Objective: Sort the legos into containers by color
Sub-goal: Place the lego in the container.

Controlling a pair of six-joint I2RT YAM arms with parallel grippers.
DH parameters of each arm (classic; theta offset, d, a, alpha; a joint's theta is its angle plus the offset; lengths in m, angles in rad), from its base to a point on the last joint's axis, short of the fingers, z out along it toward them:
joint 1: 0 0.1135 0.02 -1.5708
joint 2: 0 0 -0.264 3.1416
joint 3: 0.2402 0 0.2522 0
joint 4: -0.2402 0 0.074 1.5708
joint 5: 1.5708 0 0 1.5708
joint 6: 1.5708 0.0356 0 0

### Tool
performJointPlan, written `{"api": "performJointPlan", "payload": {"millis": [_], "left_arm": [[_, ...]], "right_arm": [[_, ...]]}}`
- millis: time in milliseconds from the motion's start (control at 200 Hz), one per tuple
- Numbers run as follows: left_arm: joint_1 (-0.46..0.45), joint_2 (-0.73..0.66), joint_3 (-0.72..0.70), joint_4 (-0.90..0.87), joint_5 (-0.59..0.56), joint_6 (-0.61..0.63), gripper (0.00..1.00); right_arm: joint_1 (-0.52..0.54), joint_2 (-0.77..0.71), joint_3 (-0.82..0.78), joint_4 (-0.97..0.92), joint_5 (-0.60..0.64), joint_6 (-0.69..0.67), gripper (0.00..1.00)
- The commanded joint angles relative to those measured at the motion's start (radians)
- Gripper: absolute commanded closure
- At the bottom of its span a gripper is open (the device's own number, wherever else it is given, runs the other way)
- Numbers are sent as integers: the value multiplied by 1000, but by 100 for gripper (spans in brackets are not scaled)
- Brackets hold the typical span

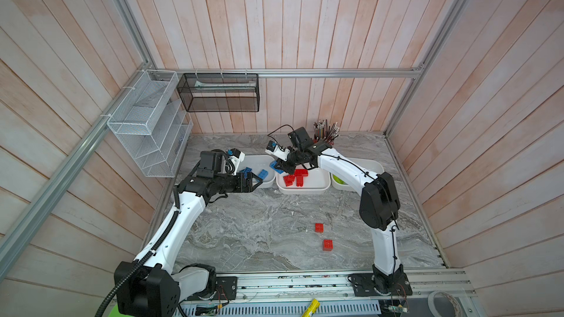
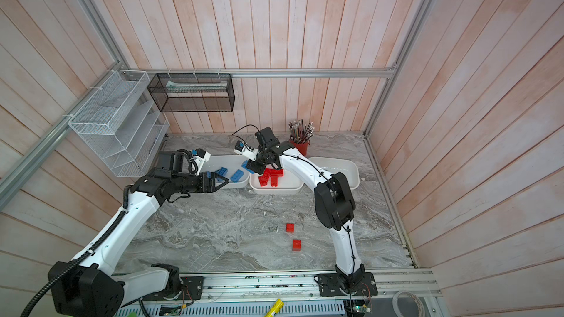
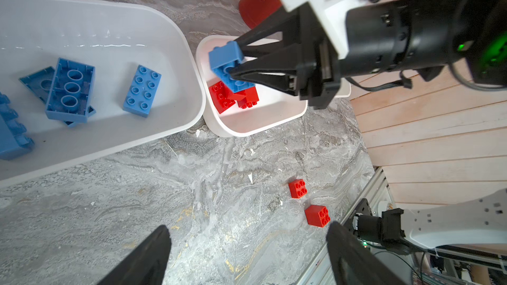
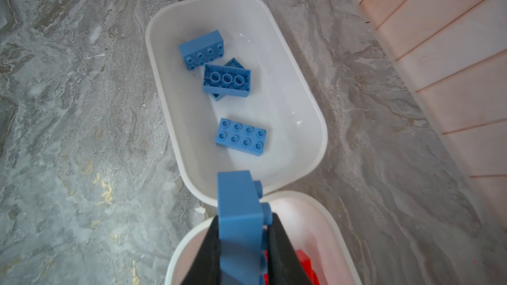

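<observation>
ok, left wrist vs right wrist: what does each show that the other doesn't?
Left wrist only: two loose red bricks on the table, the red pencil cup, the open left gripper. Right wrist only: the blue tub's whole rim; the left wrist crops it. Both: the right gripper shut on a blue brick near the red tub's rim; other blue bricks in the blue tub.

No legible text or labels anywhere.
</observation>
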Motion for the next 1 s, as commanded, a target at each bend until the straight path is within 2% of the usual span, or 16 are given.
{"api": "performJointPlan", "payload": {"millis": [0, 95, 180, 340, 410, 600, 775, 870, 995], "left_arm": [[6, -2, -13, -12, 15, 3, 9], [6, 5, -11, -13, 18, 6, 9], [6, 6, -13, -17, 13, 7, 9], [7, 6, -25, -12, 12, 8, 9], [6, 3, -25, -12, 10, 9, 9], [7, 1, -23, -25, -1, 21, 9], [7, -3, -27, -25, 0, 20, 9], [7, -4, -30, -26, -1, 24, 9], [7, -3, -24, -25, 0, 24, 9]], "right_arm": [[32, 60, 109, 7, 6, 44, 82], [43, 100, 180, 1, 33, 92, 81], [59, 157, 272, -78, 48, 107, 81], [84, 258, 396, -155, 59, 232, 80], [88, 291, 418, -148, 85, 308, 80], [108, 329, 436, -122, 141, 402, 80], [117, 362, 450, -163, 197, 405, 78], [117, 353, 449, -164, 214, 392, 72], [118, 336, 456, -163, 209, 379, 57]]}}
